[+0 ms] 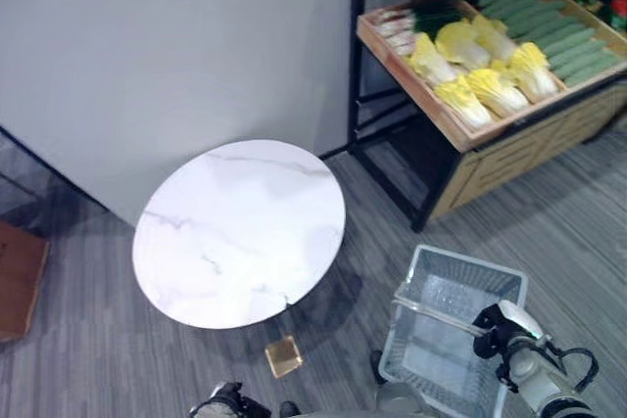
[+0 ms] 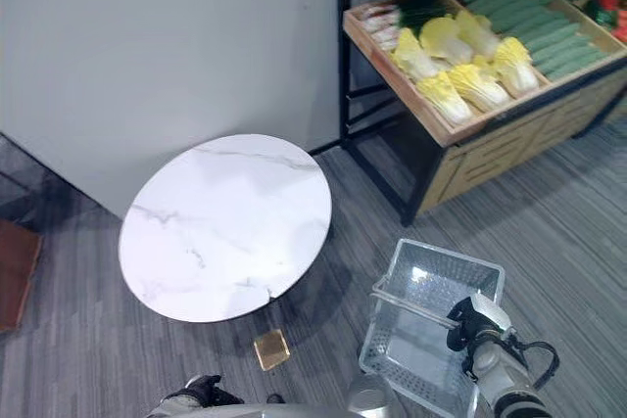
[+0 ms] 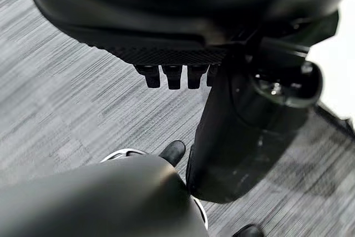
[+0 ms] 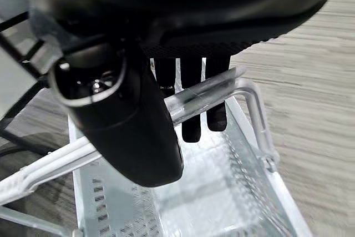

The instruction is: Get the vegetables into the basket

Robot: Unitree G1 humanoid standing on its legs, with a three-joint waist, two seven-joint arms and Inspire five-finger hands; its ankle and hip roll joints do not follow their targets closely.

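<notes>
Yellow napa cabbages (image 1: 480,70) and green cucumbers (image 1: 554,26) lie in a slanted wooden crate (image 1: 446,119) on a black rack at the upper right. A see-through mesh basket (image 1: 460,261) hangs low at the lower right, with nothing inside it. My right hand (image 1: 500,330) is shut on the basket's clear handle (image 4: 222,84), fingers (image 4: 191,109) behind the bar and thumb in front. The basket is well short of the crate, with grey floor between them. My left hand (image 1: 227,400) hangs at the bottom edge with relaxed fingers (image 3: 173,76), holding nothing.
A round white marble table (image 1: 240,232) stands left of the basket, before a grey wall panel. A small tan square (image 1: 283,354) lies on the floor by the table. A brown box (image 1: 18,281) sits at the far left. Dark leafy greens (image 1: 436,12) lie beyond the cucumbers.
</notes>
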